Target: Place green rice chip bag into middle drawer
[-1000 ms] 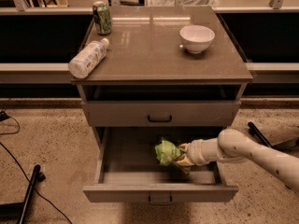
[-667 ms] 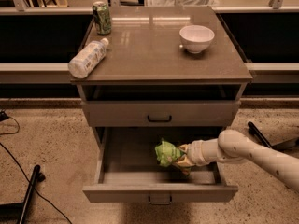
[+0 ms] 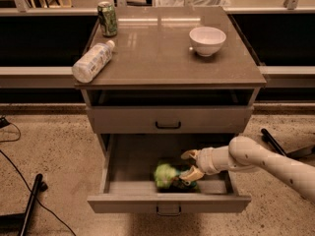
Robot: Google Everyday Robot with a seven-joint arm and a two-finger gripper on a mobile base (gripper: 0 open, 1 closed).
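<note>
The green rice chip bag (image 3: pixel 166 176) lies low inside the open middle drawer (image 3: pixel 123 202), near its front wall, and looks blurred. My gripper (image 3: pixel 188 164) reaches into the drawer from the right, just right of the bag. Its jaws are spread apart, one finger (image 3: pixel 189 155) above and one (image 3: pixel 193 173) below. The lower finger is next to the bag's right edge; whether it touches is unclear. The white arm (image 3: pixel 266 162) comes in over the drawer's right side.
On the cabinet top (image 3: pixel 167 53) lie a plastic bottle (image 3: pixel 92 62) on its side, a green drink can (image 3: pixel 107 18) and a white bowl (image 3: pixel 207 40). The upper drawer front (image 3: pixel 168 120) is shut. A dark pole (image 3: pixel 29 203) and cables lie on the floor at left.
The bag has dropped from between the jaws, down and to the left, onto the drawer floor. The jaws have opened. The arm has hardly moved.
</note>
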